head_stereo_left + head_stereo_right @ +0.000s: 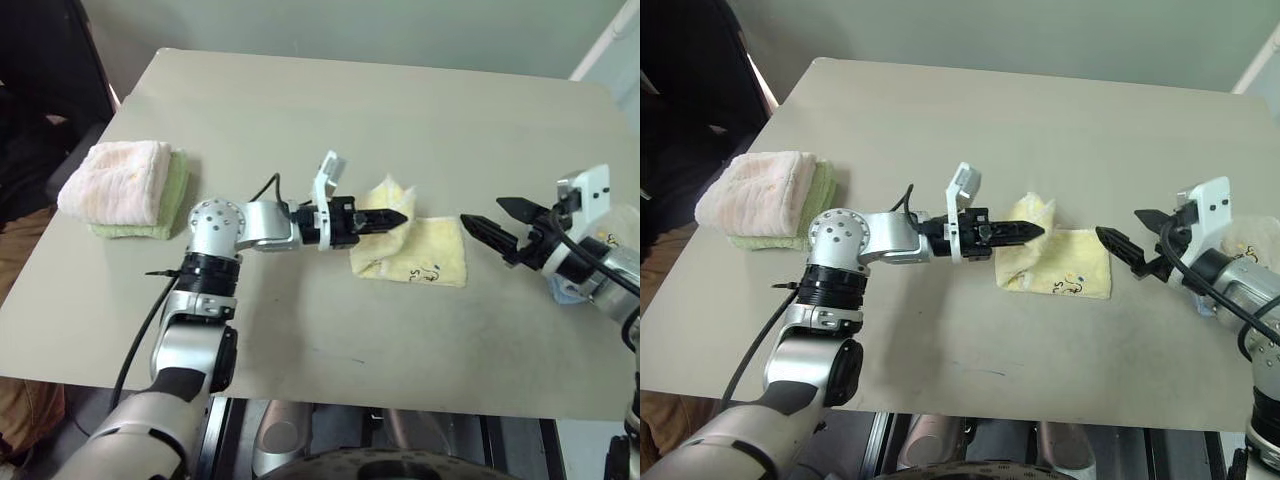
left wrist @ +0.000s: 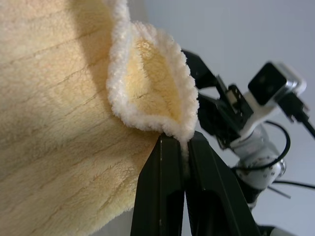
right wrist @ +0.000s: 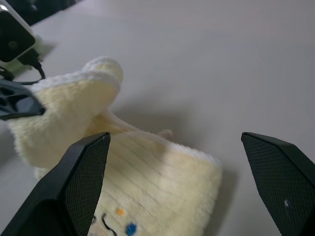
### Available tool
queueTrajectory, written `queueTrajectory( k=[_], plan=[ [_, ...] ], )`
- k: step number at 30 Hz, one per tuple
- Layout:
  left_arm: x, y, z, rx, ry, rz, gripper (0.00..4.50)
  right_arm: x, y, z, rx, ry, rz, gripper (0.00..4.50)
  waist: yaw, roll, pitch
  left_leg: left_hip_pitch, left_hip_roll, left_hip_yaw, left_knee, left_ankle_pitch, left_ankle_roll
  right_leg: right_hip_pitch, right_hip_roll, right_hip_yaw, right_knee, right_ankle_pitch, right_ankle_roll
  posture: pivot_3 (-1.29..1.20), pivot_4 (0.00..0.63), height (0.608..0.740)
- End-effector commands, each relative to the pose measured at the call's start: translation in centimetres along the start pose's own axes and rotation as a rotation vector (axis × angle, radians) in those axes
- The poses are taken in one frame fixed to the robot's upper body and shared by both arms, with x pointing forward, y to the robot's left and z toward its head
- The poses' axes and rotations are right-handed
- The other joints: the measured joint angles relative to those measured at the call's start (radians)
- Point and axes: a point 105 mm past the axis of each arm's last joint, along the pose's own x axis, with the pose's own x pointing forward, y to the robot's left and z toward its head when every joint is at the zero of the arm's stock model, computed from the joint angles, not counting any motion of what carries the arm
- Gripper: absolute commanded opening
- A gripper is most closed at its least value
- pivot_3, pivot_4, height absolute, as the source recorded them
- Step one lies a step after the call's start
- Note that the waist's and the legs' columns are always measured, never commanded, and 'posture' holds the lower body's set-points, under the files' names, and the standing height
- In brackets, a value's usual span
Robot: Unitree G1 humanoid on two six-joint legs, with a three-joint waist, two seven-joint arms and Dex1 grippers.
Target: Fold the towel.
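We saw the towel [image 1: 420,252] lying partly folded at the middle of the worktop [image 1: 400,110]. The left tool [image 1: 397,219] was clenched on a lifted edge of it. The right tool [image 1: 489,222] hung released just right of the towel, apart from it. A folded pink-and-green stack [image 1: 125,188] sat far left.

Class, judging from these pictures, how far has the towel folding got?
Done: the towel already lies doubled into a short rectangle. In hand: the left gripper, shut on a lifted edge, carries it over. Left: laying that fold flat; the right gripper waits open beside it.
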Motion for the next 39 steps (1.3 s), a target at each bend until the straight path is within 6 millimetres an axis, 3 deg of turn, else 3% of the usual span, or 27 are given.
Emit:
queueTrajectory(
  k=[1, 6, 12, 27, 30, 33, 39],
  plan=[
    [1.5, -0.6, -0.8, 0.042, 0.078, -0.023, 0.06, -1.2, -0.3, 1.7, -0.05, -0.059, -0.044, 4.5, 0.0, 0.0, 0.0, 0.0, 0.0, 0.001, 0.0, 0.0, 0.0, 0.0, 0.0, 0.001, 0.0, 0.0, 0.001, 0.0, 0.15, 0.74],
    [3.3, -0.2, -1.1, 0.057, 0.114, -0.016, 0.06, -1.6, -0.9, 1.9, -0.062, -0.068, -0.09, 4.5, 0.001, -0.001, 0.0, 0.001, -0.001, 0.005, 0.001, -0.001, 0.003, 0.0, -0.001, 0.006, 0.0, 0.001, 0.007, 0.0, 0.15, 0.74],
    [4.9, -0.9, 0.0, 0.067, 0.112, -0.057, 0.06, -1.8, -0.8, 1.5, -0.052, -0.072, -0.119, 4.5, 0.002, -0.001, 0.001, 0.001, 0.0, 0.012, 0.002, -0.007, 0.016, 0.0, -0.002, 0.012, -0.001, 0.006, 0.016, 0.0, 0.15, 0.74],
    [8.7, 0.3, -2.5, 0.085, 0.164, -0.052, 0.06, -2.0, -1.0, 1.4, -0.055, -0.074, -0.147, 4.5, 0.007, -0.001, 0.001, 0.0, 0.0, 0.017, 0.012, -0.012, 0.022, 0.001, -0.003, 0.015, -0.001, 0.005, 0.022, 0.0, 0.15, 0.74],
    [8.9, 0.9, -2.6, 0.077, 0.159, -0.028, 0.72, -2.0, -1.0, 1.4, -0.055, -0.072, -0.148, 4.5, 0.007, -0.001, 0.001, 0.0, 0.0, 0.017, 0.016, -0.015, 0.025, 0.003, -0.003, 0.016, -0.001, 0.005, 0.023, 0.0, 0.15, 0.74],
    [9.0, 1.2, -2.7, 0.088, 0.159, -0.013, 1.72, -2.0, -1.0, 1.4, -0.054, -0.071, -0.15, 4.5, 0.007, -0.001, 0.001, 0.0, -0.001, 0.017, 0.017, -0.016, 0.026, 0.004, -0.003, 0.017, -0.001, 0.004, 0.022, 0.0, 0.15, 0.74],
    [8.7, -0.2, -2.1, 0.074, 0.135, -0.099, 3.73, -1.9, -1.1, 1.4, -0.053, -0.07, -0.148, 4.5, 0.008, -0.001, 0.001, 0.0, -0.001, 0.018, 0.018, -0.016, 0.026, 0.004, -0.004, 0.017, -0.001, 0.004, 0.021, 0.0, 0.15, 0.74]
  ],
)
